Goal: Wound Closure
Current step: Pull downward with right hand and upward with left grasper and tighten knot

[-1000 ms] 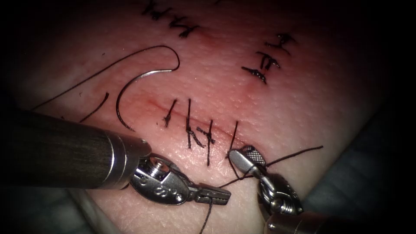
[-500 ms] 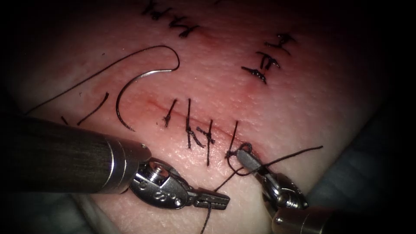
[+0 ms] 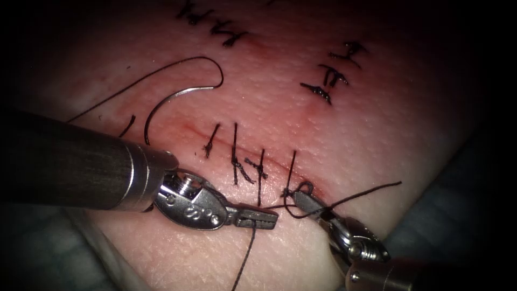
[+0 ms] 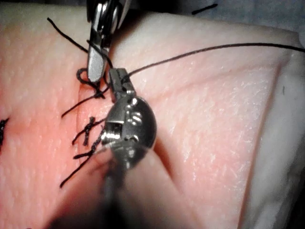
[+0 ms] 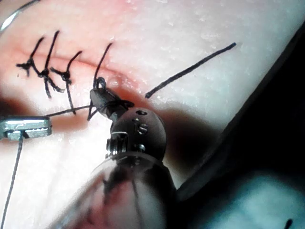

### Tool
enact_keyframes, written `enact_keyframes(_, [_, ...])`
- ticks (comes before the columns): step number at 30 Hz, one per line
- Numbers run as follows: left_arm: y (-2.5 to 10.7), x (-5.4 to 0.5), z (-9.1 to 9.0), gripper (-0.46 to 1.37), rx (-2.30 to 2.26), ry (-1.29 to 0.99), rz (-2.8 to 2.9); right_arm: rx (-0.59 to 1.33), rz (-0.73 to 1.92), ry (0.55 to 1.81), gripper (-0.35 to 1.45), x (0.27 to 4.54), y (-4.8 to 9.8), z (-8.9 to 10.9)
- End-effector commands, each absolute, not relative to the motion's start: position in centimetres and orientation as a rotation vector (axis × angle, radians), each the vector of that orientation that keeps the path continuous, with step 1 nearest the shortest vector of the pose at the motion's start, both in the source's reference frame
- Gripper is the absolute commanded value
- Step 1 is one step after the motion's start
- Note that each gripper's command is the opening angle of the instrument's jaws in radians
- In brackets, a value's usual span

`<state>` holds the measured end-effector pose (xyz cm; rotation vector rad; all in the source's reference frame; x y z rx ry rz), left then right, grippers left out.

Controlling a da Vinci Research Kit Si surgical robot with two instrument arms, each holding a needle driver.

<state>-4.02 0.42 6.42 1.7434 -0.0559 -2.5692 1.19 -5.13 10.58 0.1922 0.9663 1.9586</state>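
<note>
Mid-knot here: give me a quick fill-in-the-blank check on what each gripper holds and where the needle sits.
1. The left gripper is shut on the thin black ____.
2. The right gripper, by the rightmost stitch, holds the ____.
3. The curved steel needle lies free on the pale pink tissue, to the ____ of the stitches.
4. The needle is held by ____ gripper.

Missing words: thread; thread; left; neither
</note>
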Motion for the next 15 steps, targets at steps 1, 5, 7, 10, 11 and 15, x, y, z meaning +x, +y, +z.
enact_keyframes(1, [0.44,-4.01,6.43,-0.35,1.743,-0.043,-2.573,0.189,1.956,0.962,-0.35,1.19,-5.12,10.56])
enact_keyframes(5, [0.59,-4.02,6.48,-0.35,1.743,-0.043,-2.597,0.192,1.935,0.967,-0.35,1.20,-5.12,10.50])
enact_keyframes(7, [0.74,-4.05,6.52,-0.35,1.736,-0.057,-2.618,0.197,1.925,0.968,-0.35,1.21,-5.13,10.47])
enact_keyframes(10, [0.97,-4.14,6.58,-0.35,1.736,-0.066,-2.646,0.201,1.908,0.969,-0.35,1.21,-5.15,10.44])
enact_keyframes(11, [0.99,-4.15,6.59,-0.35,1.736,-0.067,-2.648,0.202,1.908,0.969,-0.35,1.21,-5.15,10.44])
enact_keyframes(15, [1.24,-4.31,6.70,-0.35,1.732,-0.085,-2.673,0.211,1.896,0.971,-0.35,1.22,-5.16,10.44])
